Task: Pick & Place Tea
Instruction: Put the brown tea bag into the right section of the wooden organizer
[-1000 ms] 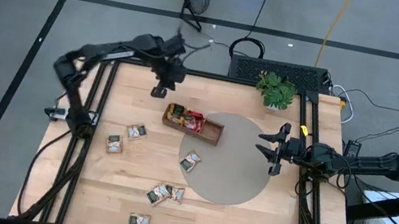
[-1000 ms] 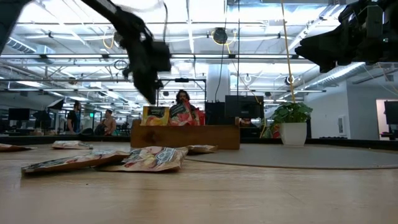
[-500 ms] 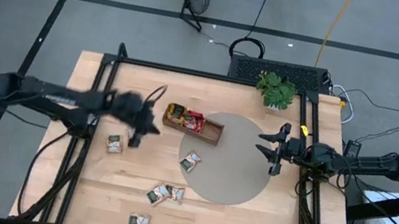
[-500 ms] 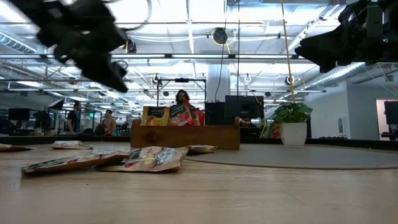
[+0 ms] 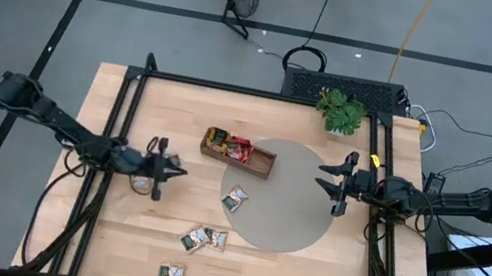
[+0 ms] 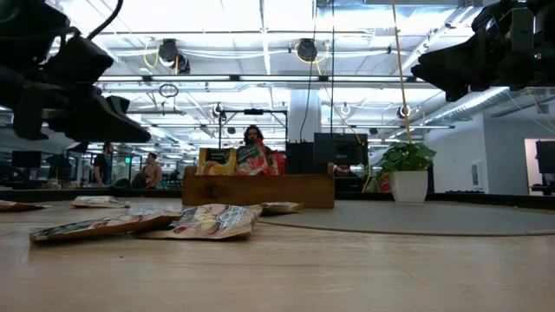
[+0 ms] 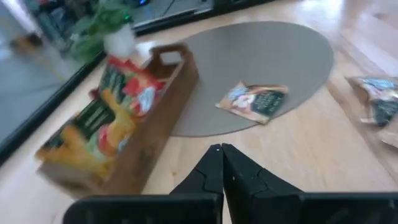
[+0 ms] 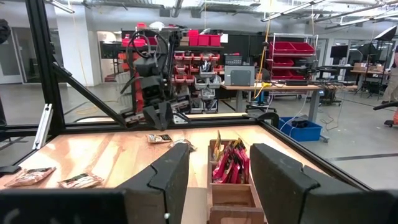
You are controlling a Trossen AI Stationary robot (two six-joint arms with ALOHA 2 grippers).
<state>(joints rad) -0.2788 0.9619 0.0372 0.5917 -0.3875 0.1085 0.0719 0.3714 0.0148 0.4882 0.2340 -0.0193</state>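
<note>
Left arm swung down from the tray's far side and now hangs low at table left.

We see our left gripper (image 5: 166, 171), pinched shut and empty, just above two sachets (image 5: 141, 181) at its tip; others lie nearer the front edge (image 5: 204, 239), one on the mat (image 5: 235, 198), some standing in the tray (image 5: 237, 153) beyond. Right gripper (image 5: 329, 184) waits partly open at the mat's far side, so our left is much nearer.

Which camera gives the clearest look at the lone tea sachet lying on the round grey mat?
The left wrist view: the sachet lies flat on the mat, close and unobstructed. The high view shows the sachet small, on the mat's left part. In the low view it is at most a thin edge-on sliver; the right wrist view does not show it.
</note>
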